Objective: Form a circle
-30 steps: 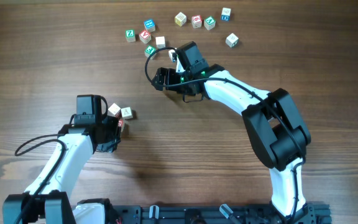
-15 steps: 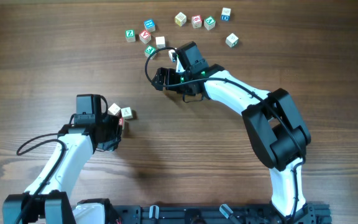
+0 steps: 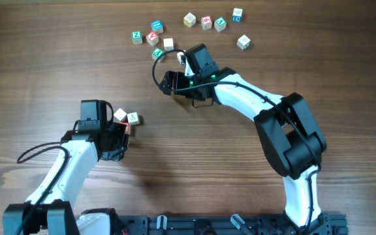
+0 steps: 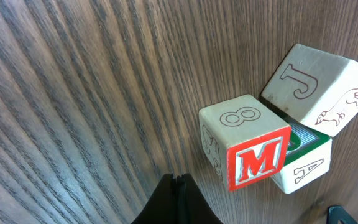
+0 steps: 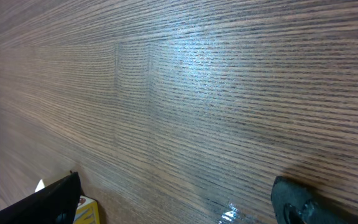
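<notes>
Left hand (image 4: 176,182), pinched together and empty, is seemingly tidying the three-cube cluster (image 4: 253,146); right hand (image 5: 176,180), spread apart, is hovering, probably needing to fetch a loose cube (image 3: 168,44) next.

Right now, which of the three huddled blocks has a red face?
The M block: red M face, 8 on one side. The J block and the A block beside it show no red face.
</notes>
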